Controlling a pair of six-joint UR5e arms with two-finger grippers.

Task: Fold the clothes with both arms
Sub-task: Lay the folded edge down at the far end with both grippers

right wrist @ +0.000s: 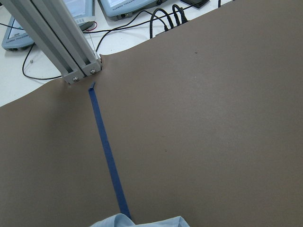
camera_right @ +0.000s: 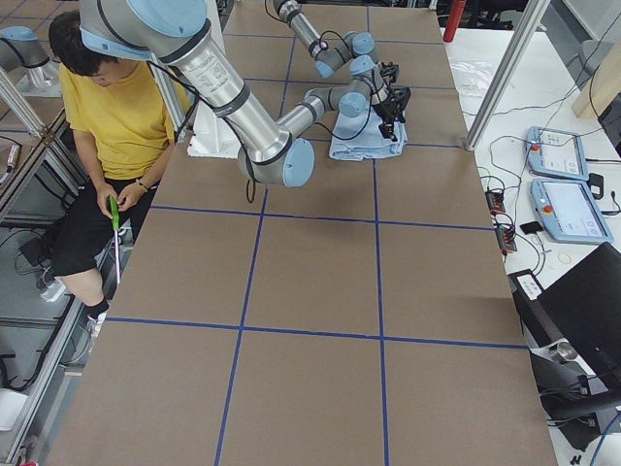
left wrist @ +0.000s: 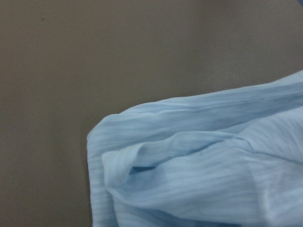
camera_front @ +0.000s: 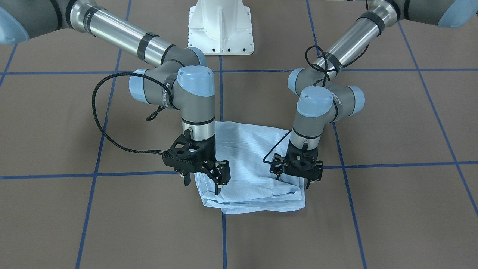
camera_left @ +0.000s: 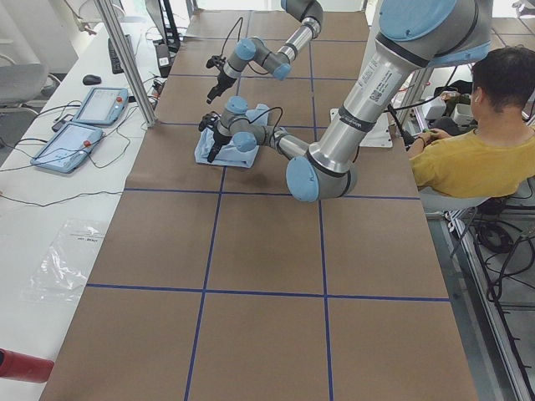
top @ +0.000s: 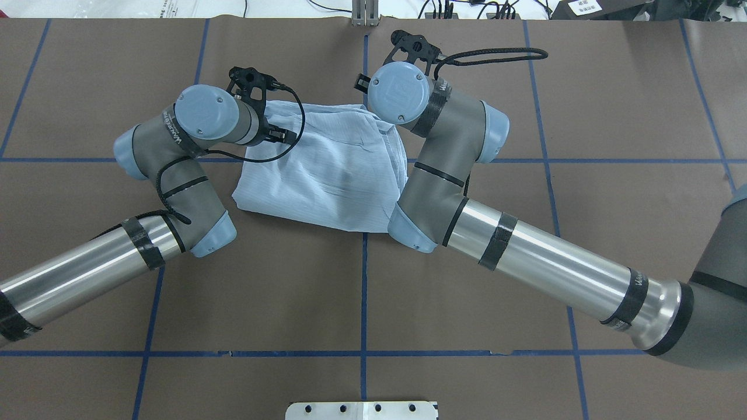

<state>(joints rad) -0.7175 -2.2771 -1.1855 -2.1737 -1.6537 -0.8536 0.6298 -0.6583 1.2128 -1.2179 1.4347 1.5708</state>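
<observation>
Shirt: pale-blue, pinstriped, folded into rumpled square.

bright, even light from above, diffuse, with only faint soft shadows; a dim grey patch lies on the shirt in the overhead view. white glare streaks the polished tube of the right arm. the left wrist view is close and softly blurred; the right wrist view is sharp

The shirt runs past the left wrist view's right and bottom edges.
</observation>
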